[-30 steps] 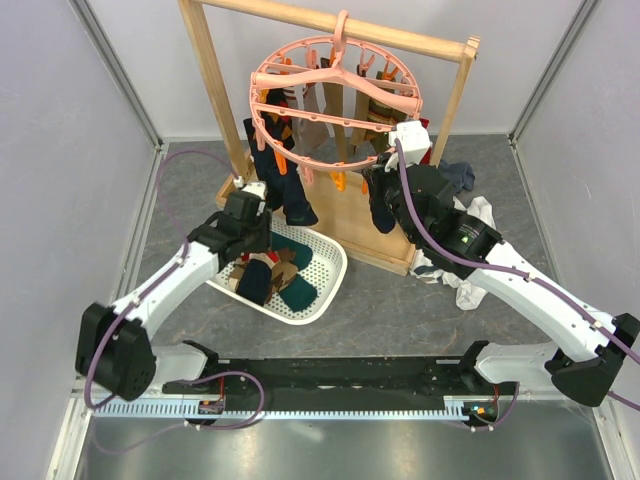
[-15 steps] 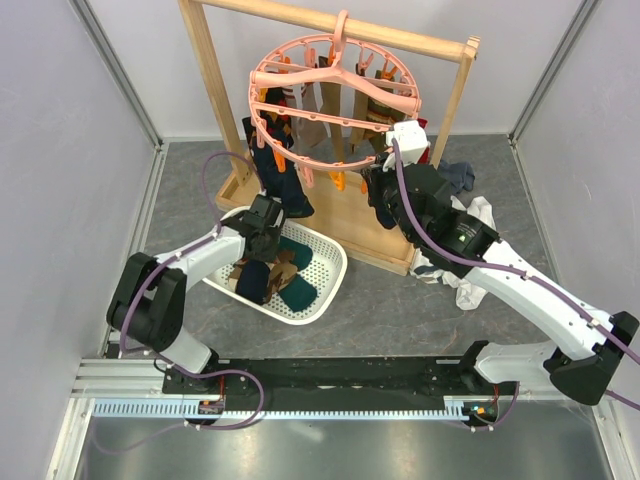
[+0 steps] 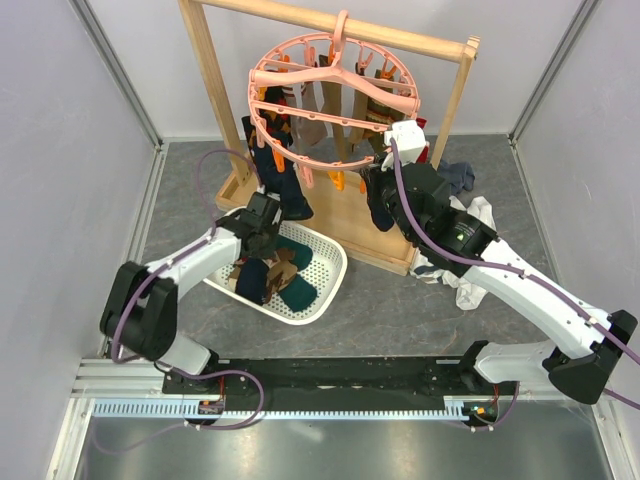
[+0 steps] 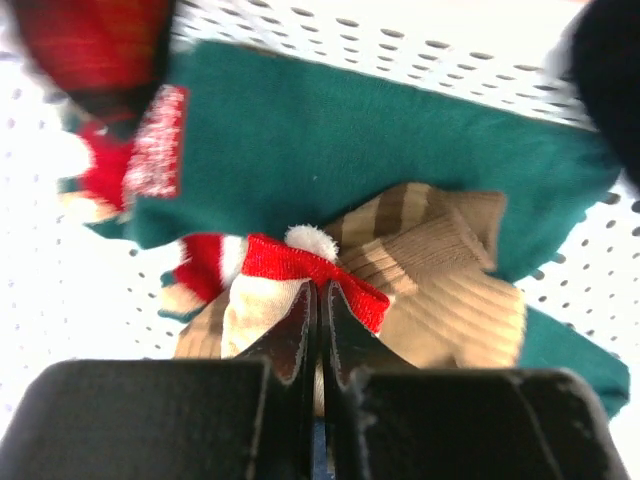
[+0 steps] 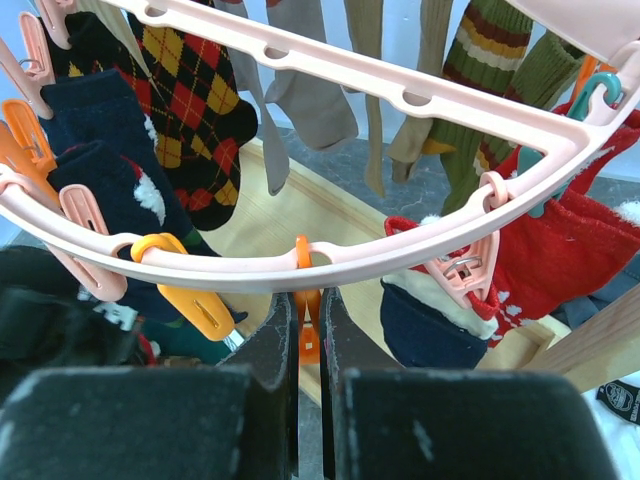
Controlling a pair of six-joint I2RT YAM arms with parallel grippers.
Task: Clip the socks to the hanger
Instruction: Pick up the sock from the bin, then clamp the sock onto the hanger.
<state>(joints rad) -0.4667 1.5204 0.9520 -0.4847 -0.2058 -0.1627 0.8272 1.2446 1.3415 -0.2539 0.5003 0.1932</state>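
Top view: the white mesh basket [image 3: 343,262] sits left of centre, at the foot of the wooden rack [image 3: 210,90]. It holds loose socks [image 3: 285,280] in navy, teal and brown stripe. The left gripper [image 3: 265,240] reaches down into it. The hanger [image 3: 335,85] hangs from the rack's bar with more socks clipped round it, and the right gripper [image 3: 372,185] is at its near rim.

Left wrist: jaws closed, pinching the red cuff of a red-and-white sock [image 4: 300,265]. It lies on a tan sock [image 4: 440,290] and a teal sock [image 4: 330,150] in the basket.

Right wrist: jaws closed on an orange clip [image 5: 309,335] under the ring.
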